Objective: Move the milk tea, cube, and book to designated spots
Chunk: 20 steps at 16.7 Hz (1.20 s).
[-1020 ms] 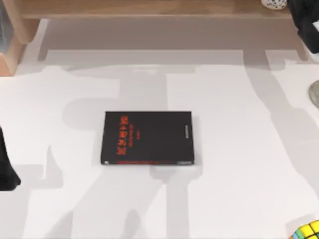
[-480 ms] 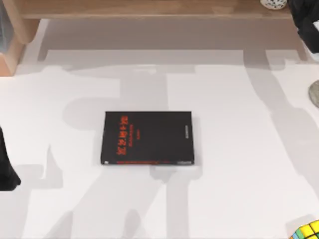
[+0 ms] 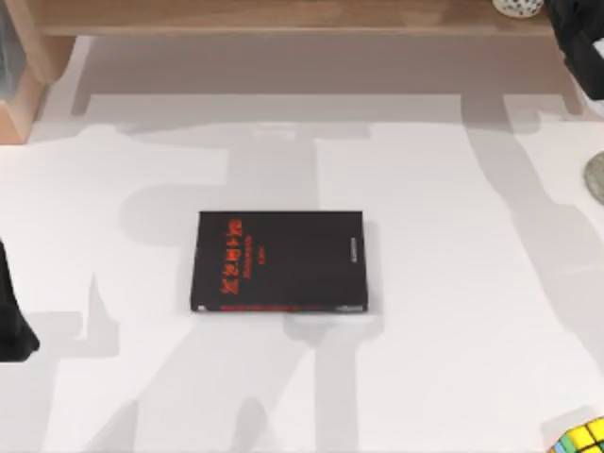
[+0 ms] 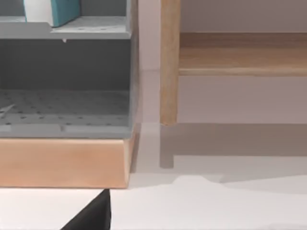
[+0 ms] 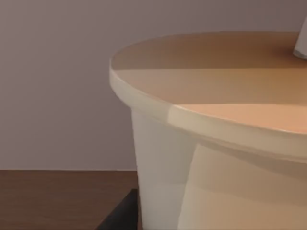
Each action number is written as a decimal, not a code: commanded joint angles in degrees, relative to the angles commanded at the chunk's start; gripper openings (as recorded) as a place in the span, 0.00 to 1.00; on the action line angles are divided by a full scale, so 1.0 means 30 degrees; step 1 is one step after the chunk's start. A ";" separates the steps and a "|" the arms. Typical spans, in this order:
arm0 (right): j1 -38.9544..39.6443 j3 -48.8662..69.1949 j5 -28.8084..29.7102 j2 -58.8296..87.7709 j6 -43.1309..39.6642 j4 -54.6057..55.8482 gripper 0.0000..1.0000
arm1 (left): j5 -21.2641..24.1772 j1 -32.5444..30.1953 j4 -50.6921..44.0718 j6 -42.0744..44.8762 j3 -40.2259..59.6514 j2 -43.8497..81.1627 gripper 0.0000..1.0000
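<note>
White and finely speckled with dark dots, the milk tea [image 3: 518, 8] sits on the wooden shelf [image 3: 283, 17] at the table's [image 3: 444, 311] far right corner — our right wrist view meets its pale wall and tan lid [image 5: 216, 120] close up. We cannot tell our right gripper's [image 3: 578, 38] state beside it. The cube [image 3: 580, 440] — yellow, green, orange tiles — lies at the near right corner. The book [image 4: 57, 10], teal with white pages, stands in the grey rack [image 4: 67, 72]. A black book [image 3: 279, 261] lies mid-table. Our left arm [image 3: 14, 316] waits at the left edge.
</note>
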 joint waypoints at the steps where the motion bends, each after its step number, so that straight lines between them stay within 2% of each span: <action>1: 0.0000 0.0000 0.0000 0.0000 0.0000 0.0000 0.00 | 0.0000 0.0000 0.0000 0.0000 0.0000 0.0000 1.00; 5: 0.0229 -0.0720 0.0176 -0.0759 -0.0027 0.0230 0.00 | 0.0000 0.0000 0.0000 0.0000 0.0000 0.0000 1.00; 12: 0.0854 -0.6262 0.0799 -0.4995 0.0036 0.1103 0.00 | 0.0000 0.0000 0.0000 0.0000 0.0000 0.0000 1.00; 18: 0.0914 -0.6684 0.0828 -0.5342 0.0090 0.1291 0.00 | 0.0000 0.0000 0.0000 0.0000 0.0000 0.0000 1.00; 20: 0.0587 -0.7245 0.0268 -0.5587 0.0100 0.1855 0.00 | 0.0000 0.0000 0.0000 0.0000 0.0000 0.0000 1.00</action>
